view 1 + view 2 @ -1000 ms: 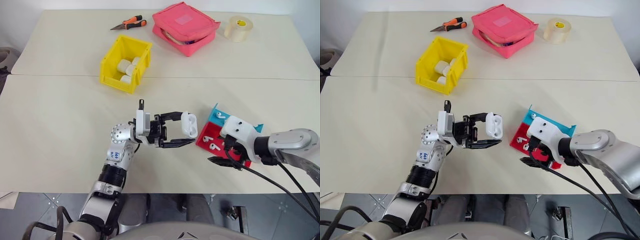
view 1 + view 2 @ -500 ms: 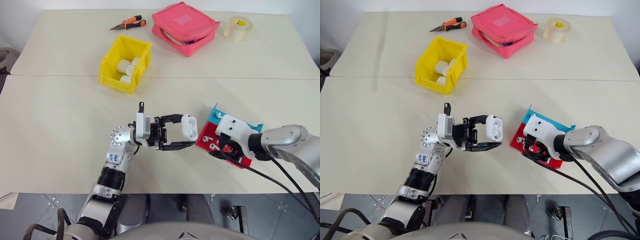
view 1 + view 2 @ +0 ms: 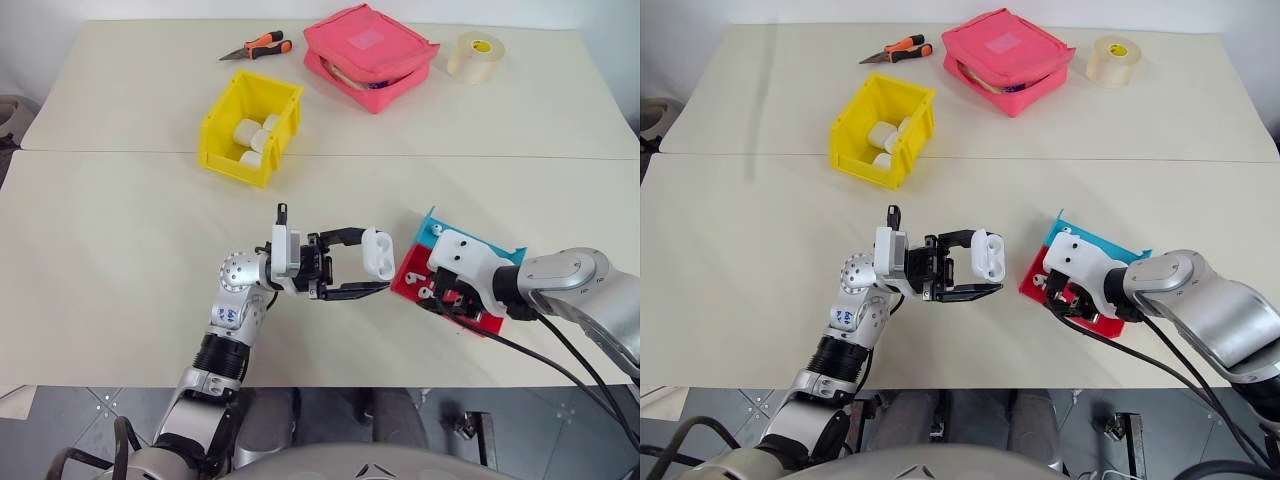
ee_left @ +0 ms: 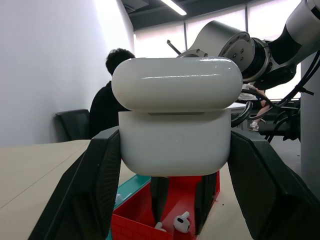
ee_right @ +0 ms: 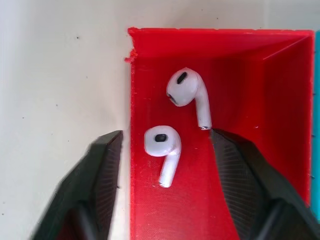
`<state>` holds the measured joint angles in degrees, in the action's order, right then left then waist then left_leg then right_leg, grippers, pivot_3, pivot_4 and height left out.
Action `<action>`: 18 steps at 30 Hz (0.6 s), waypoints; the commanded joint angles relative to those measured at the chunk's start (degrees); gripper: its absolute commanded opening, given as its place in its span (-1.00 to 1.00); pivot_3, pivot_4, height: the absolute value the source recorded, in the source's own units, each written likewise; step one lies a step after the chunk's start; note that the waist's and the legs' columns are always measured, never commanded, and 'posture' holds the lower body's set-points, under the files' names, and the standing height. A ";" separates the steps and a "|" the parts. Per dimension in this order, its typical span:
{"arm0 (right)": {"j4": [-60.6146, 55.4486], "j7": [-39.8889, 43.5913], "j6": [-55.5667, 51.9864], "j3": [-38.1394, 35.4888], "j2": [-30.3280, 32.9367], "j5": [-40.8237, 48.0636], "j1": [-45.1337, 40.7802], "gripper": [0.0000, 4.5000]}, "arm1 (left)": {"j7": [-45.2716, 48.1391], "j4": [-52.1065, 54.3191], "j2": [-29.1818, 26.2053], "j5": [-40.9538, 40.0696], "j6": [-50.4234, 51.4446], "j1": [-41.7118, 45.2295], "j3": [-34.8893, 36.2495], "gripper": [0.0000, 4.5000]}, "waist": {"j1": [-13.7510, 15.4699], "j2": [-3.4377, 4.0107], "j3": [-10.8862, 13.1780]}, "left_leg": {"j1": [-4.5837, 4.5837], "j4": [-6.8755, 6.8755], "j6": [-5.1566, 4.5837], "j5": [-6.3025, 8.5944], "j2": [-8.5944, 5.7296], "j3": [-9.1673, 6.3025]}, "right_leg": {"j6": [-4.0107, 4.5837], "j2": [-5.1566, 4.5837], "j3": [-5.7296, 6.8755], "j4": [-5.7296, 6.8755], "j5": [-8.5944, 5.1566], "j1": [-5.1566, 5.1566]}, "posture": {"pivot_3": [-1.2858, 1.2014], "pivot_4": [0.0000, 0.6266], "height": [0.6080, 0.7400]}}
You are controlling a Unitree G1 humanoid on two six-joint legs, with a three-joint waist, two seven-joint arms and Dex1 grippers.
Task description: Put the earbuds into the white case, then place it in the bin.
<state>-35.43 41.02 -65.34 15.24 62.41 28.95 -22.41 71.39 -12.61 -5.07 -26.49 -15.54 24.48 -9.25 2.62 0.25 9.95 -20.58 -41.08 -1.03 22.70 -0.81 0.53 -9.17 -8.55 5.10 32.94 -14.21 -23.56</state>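
— Where is the white case [image 4: 174, 120]?

— I see it clamped between the left gripper [image 3: 352, 263] fingers, held above the table [image 3: 120, 250], lid open.

— And the earbuds [image 5: 170, 120]?

— Two lie in the red tray [image 5: 280, 100]. My right gripper [image 5: 167, 165] hangs over it, fingers apart, one outside the wall, one inside; nothing gripped. The yellow bin [image 3: 252, 125] sits well apart.

Beige tables [image 3: 120, 230], grey tiled floor [image 3: 90, 410]
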 commanded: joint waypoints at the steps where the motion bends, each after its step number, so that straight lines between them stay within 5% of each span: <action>1: -0.54 0.81 -0.82 0.73 -0.41 -0.59 0.22 -0.39 | -0.18 1.24 0.30 0.09 -0.73 0.78 -0.18 0.24 | -0.03 0.00 0.00 | 0.00 0.00 0.00 0.00 0.00 0.00 | 0.00 0.00 0.00 0.00 0.00 0.00 | 0.03 -0.52 1.00; 4: -0.81 1.04 -0.84 0.78 -0.52 -0.83 0.49 -0.78 | -0.24 1.40 0.23 0.02 -0.64 0.75 -0.12 0.24 | -0.01 0.00 0.00 | 0.00 -0.01 0.00 0.00 0.00 -0.01 | -0.01 0.00 0.01 0.00 0.00 0.01 | 0.03 -0.52 1.00; 11: -1.72 1.77 -0.74 -0.43 -0.14 -0.69 0.99 -0.78 | -0.18 1.62 0.16 -0.25 -0.49 0.77 -0.02 0.24 | -0.02 0.00 0.00 | 0.00 -0.01 0.00 0.00 0.00 -0.01 | -0.01 0.00 0.00 0.00 0.00 0.01 | 0.03 -0.52 1.00; 18: -6.50 6.03 6.08 -22.11 -0.08 4.76 12.37 -0.78 | 3.07 2.10 -0.88 -3.17 2.29 0.76 0.49 0.24 | 0.34 0.00 0.00 | -0.04 -0.01 -0.01 0.00 -0.03 0.00 | -0.04 -0.01 0.01 -0.02 0.02 0.01 | 0.03 -0.52 1.00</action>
<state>-39.39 45.93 -62.63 -1.00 63.33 32.33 -10.88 73.62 -12.13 -5.86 -27.98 -13.76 24.69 -9.00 2.95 0.25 9.95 -20.62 -41.09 -1.04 22.70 -0.84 0.53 -9.21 -8.56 5.11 32.93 -14.19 -23.56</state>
